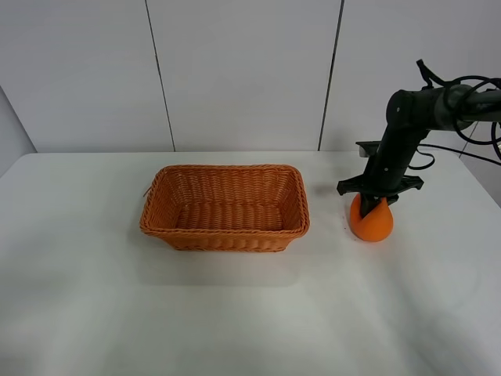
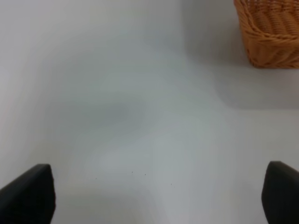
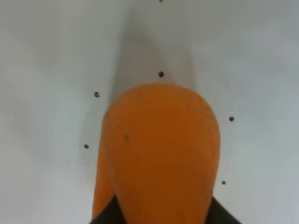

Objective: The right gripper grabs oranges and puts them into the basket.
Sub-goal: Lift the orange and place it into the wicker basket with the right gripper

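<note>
One orange sits pinched in the right gripper (fingers closed against its sides), ready for lifting to the basket.

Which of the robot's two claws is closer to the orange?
The right. The right gripper sits on the orange, jaws around it; the left gripper hovers over bare table near the wicker basket.
</note>
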